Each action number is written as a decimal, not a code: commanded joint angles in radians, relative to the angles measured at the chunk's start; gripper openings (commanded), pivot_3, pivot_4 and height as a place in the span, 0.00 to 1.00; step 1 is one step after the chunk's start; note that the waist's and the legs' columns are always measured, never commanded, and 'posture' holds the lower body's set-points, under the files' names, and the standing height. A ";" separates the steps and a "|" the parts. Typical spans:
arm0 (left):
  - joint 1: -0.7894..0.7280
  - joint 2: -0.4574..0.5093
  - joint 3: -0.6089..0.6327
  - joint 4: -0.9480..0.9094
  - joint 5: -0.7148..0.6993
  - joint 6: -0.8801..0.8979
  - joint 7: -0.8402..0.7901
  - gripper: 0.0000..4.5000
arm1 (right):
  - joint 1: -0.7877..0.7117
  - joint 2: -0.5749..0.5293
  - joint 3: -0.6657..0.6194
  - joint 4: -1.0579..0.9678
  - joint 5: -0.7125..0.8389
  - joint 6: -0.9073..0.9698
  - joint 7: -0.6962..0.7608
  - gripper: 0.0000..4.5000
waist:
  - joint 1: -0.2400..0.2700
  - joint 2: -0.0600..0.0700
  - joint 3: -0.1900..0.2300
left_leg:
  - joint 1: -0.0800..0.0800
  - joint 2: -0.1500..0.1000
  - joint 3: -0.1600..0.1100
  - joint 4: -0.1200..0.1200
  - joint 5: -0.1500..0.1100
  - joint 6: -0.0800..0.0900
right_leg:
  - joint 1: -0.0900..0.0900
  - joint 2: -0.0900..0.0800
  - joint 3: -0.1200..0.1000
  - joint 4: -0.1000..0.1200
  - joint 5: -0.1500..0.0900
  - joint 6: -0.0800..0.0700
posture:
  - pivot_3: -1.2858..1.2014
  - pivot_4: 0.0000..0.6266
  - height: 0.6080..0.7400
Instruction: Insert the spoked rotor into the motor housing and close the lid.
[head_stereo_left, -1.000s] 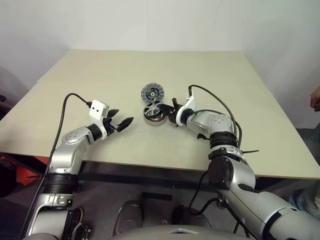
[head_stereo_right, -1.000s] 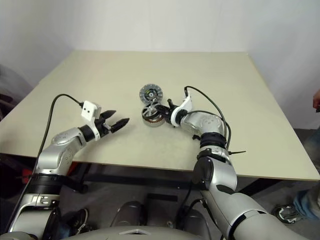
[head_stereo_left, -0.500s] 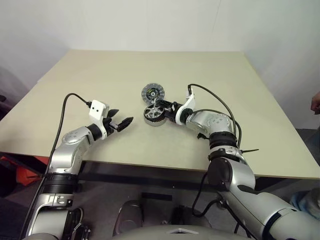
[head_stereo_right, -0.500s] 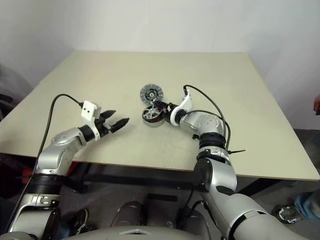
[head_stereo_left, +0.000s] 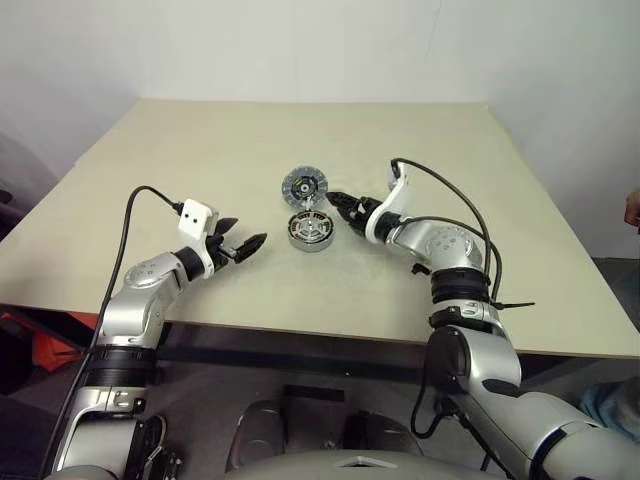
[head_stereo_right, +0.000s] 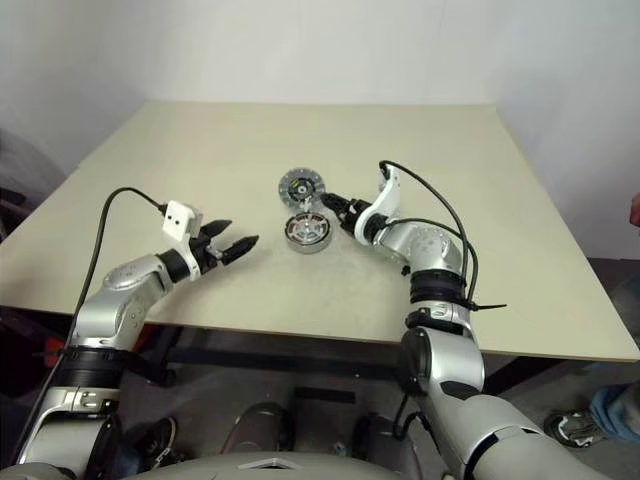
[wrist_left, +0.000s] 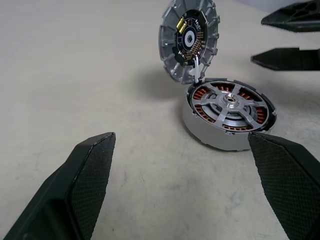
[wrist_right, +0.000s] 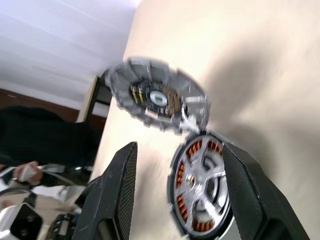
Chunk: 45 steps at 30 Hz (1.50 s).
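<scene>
While rotor (wrist_left: 227, 106) sat inside housing (wrist_left: 200, 122) mid-table (head_stereo_left: 420, 290), lid (wrist_left: 189, 40) stood tilted up, hinged at housing's far edge. Right gripper (head_stereo_left: 341, 205) spread apart, empty, just beside housing. Left gripper (head_stereo_left: 243, 246) wide apart, empty, near housing.

The motor housing (wrist_left: 227, 121) sits on the beige table (wrist_left: 75, 65), a short silver-grey cup with copper-brown windings ringed inside. The spoked rotor (wrist_left: 231, 103) lies seated within it, its shiny hub and spokes facing up over the windings. The lid (wrist_left: 189, 39) stands open and tilted on the housing's far edge, joined there by a small white hinge piece, its black-and-gold centre part turned this way. The left gripper (wrist_left: 185, 175) has its two black fingers (wrist_left: 90, 172) spread wide and empty, short of the housing. The right gripper (wrist_left: 287, 37) shows beyond the housing, fingers parted.
</scene>
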 joint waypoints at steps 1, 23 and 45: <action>-0.022 0.006 0.004 -0.016 0.004 -0.018 -0.005 1.00 | 0.000 -0.018 0.099 -0.089 -0.055 -0.067 0.088 0.67 | 0.000 0.000 0.000 | 0.000 0.000 0.000 0.000 0.000 0.000 | 0.000 0.000 0.000 0.000 0.000 0.000 | 0.52 0.00 1.00; -0.007 0.009 0.012 -0.039 0.008 -0.013 0.004 1.00 | 0.025 0.038 0.406 0.142 -0.393 -0.394 0.263 0.00 | -0.007 -0.002 -0.001 | 0.001 0.000 0.000 0.000 0.000 0.001 | 0.001 0.000 0.000 0.000 0.000 0.000 | 0.52 0.00 1.00; -0.037 -0.026 -0.003 0.005 0.013 -0.028 0.005 1.00 | -0.082 -0.290 0.726 -0.112 -0.582 -0.856 0.995 0.12 | -0.019 -0.004 -0.001 | 0.011 -0.001 0.000 -0.002 -0.004 0.006 | 0.012 0.000 0.000 -0.004 -0.001 0.001 | 0.52 0.00 1.00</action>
